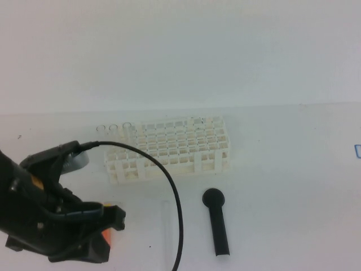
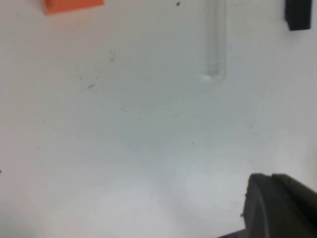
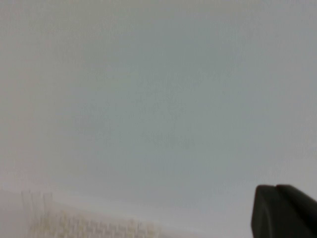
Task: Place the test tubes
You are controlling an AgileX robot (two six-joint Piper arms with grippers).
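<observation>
A clear test tube lies flat on the white surface, seen best in the left wrist view, between an orange block and the end of a black tool, apart from both. The white rack stands further back at the middle of the surface, and three clear rims at its far left corner look like tubes already standing there. The left claw hangs low at the near left, just over the orange block and near the loose tube; whether it is spread or pressed together cannot be told. The right claw is outside the high view, with the rack only faint and far off in its own camera, and its state cannot be told either. The tube is probably light, stiff, smooth and breakable, and being round it would roll if nudged. A gentle pinch across its middle, or a little toward the open end, looks safest, leaving the rounded end free to enter a rack hole.
</observation>
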